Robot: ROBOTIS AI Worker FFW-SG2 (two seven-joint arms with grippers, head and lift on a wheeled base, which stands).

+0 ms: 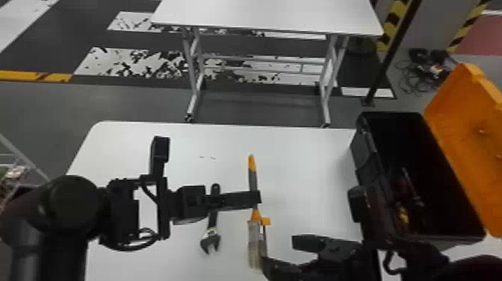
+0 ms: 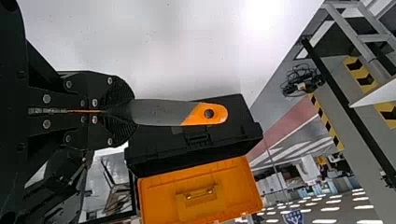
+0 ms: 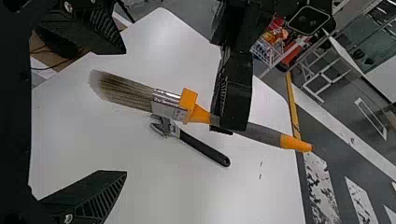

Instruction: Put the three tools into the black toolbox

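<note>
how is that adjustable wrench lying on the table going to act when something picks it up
The adjustable wrench should stay stiff, since it looks solid from end to end. Its metal head probably makes it heavy for its size, and likely to dip at that end if gripped by the black handle. Lying flat on the table, it seems unlikely to roll.

- No words or numbers can be read.
- A faint dark mark is borne by the grey handle of the brush (image 2: pixel 159 112); it cannot be made out.
- A blue-and-white emblem (image 2: pixel 293 217) is seen in the room behind, too small to be read.
- Yellow-and-black warning stripes (image 1: pixel 396 17) are displayed beyond the worktop (image 1: pixel 127 149).
</note>
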